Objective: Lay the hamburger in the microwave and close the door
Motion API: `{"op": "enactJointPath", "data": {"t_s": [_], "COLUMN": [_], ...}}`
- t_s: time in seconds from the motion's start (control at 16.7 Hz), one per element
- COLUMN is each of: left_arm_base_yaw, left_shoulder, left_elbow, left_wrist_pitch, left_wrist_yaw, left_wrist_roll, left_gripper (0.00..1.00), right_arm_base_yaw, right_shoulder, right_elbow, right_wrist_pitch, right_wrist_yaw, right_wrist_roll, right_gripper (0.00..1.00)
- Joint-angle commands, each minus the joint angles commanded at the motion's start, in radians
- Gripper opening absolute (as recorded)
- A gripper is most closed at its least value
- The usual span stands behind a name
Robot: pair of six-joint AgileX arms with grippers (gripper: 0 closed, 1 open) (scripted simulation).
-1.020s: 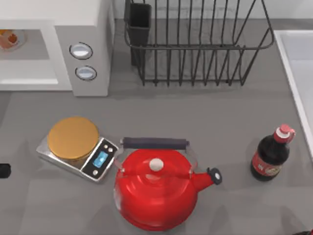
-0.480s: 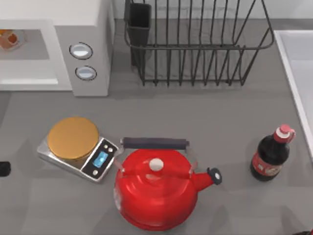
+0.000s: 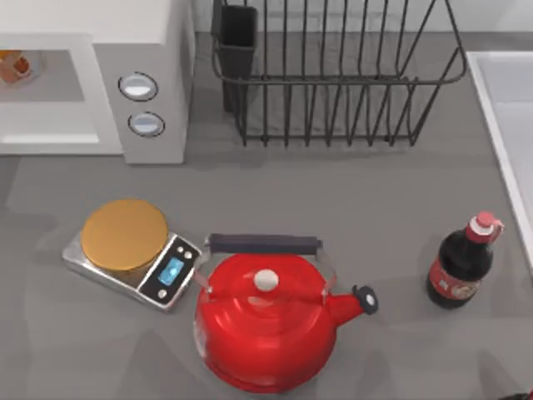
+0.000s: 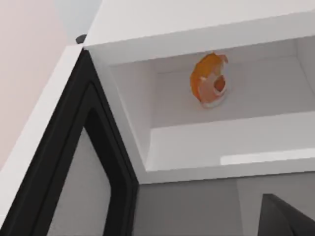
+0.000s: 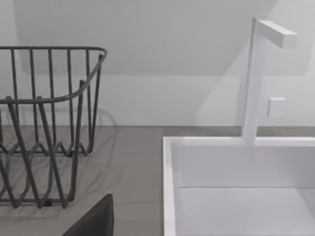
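Observation:
The hamburger (image 3: 10,65) lies inside the microwave (image 3: 154,42) at the table's back left, by the top view's left edge. In the left wrist view the hamburger (image 4: 210,81) rests deep in the pale cavity of the microwave (image 4: 197,29). The door (image 4: 74,187) stands swung open beside the cavity, its dark inner frame facing me. A dark part of my left gripper (image 4: 288,216) shows in front of the microwave's lower front, apart from the door. My right gripper (image 5: 96,219) is parked at the front right, near the sink.
A silver scale with a golden plate (image 3: 125,235) and a red kettle (image 3: 266,321) stand in front of the microwave. A black wire dish rack (image 3: 333,75) is at the back, a dark bottle (image 3: 460,268) at the right, and a white sink (image 3: 508,125) at the right edge.
The dark tip of my left arm at the top view's left edge has slipped out of that view. Nothing else has moved.

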Motion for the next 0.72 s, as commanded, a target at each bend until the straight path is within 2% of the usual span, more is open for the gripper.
{"op": "enactJointPath", "data": {"t_s": [0.36, 0.72], "left_arm_base_yaw": [0.342, 0.624], "left_shoulder": [0.59, 1.018], "left_elbow": [0.417, 0.763], "left_wrist_pitch": [-0.262, -0.469], "left_wrist_yaw": [0.223, 0.407], "left_wrist_roll": [0.299, 0.546], "left_gripper": [0.0, 0.0], "right_arm_base_yaw": [0.0, 0.0], "right_shoulder": [0.0, 0.0], "right_elbow": [0.0, 0.0], "right_wrist_pitch": [0.0, 0.0], "right_wrist_yaw": [0.0, 0.0], "right_wrist_roll": [0.0, 0.0], "right_gripper": [1.0, 1.0]}}
